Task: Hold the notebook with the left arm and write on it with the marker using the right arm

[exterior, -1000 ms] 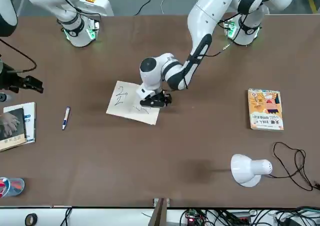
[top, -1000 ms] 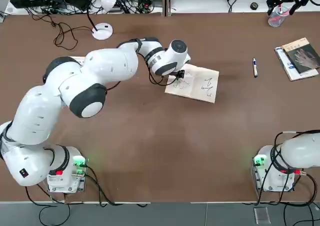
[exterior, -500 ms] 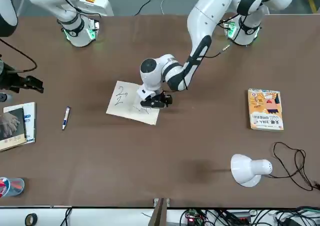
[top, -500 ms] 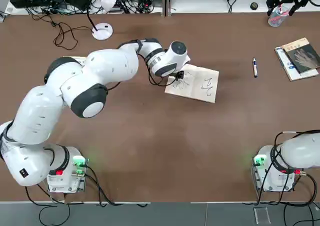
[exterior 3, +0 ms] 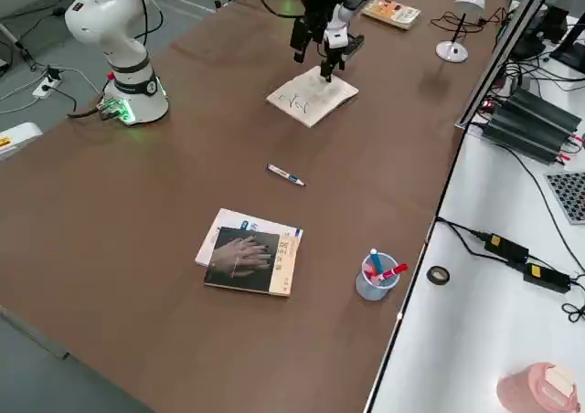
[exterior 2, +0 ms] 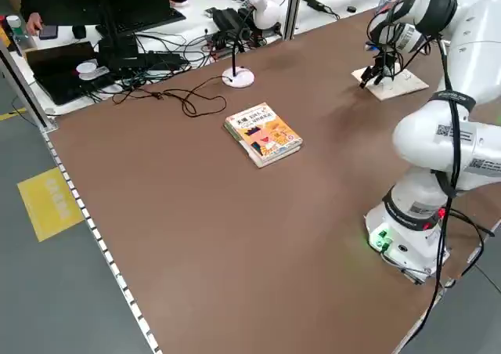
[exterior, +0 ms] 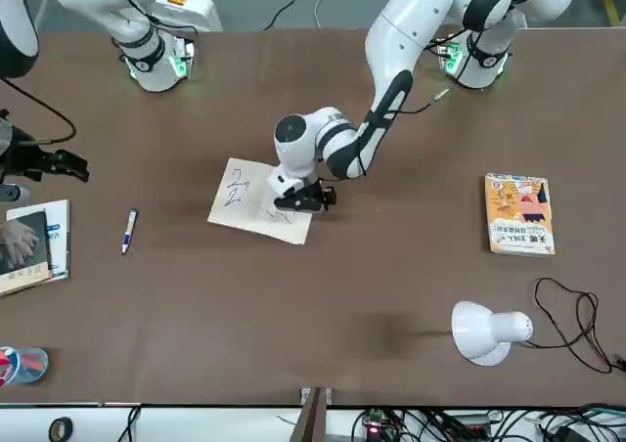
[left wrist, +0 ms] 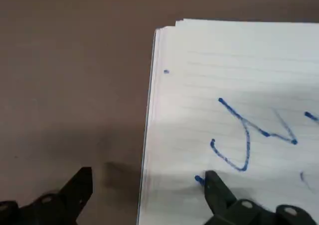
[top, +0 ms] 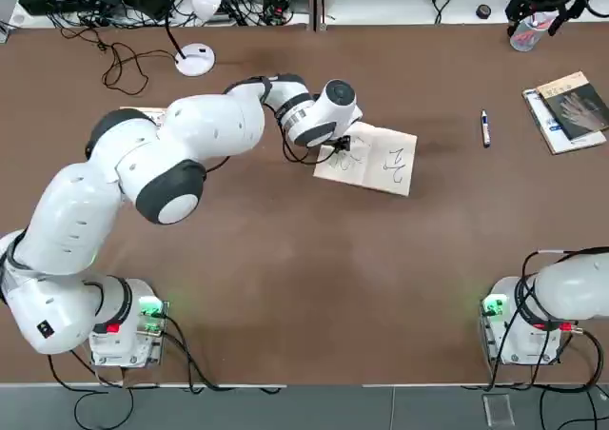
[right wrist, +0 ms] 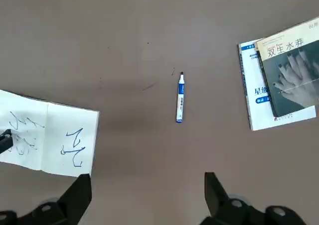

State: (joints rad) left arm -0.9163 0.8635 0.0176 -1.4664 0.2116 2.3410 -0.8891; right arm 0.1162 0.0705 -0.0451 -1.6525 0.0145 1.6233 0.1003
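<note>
White and covered in blue strokes, the notebook [top: 390, 164] lay open on the brown table [top: 314, 287], the left gripper [left wrist: 149, 195] at its edge with its fingers apart. The marker [right wrist: 180, 98] lay between it and the stacked books [exterior 3: 256, 253], uncapped as far as I could tell from neither side. Above the marker's side of the table, the right gripper [right wrist: 148, 195] hung wide open.

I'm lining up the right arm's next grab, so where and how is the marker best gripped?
Probably around the middle of the barrel of the marker, coming straight down with the right gripper open, one finger on each long side. It lies flat on the bare tabletop, slim and straight, with nothing close beside it, so both long sides look free.
</note>
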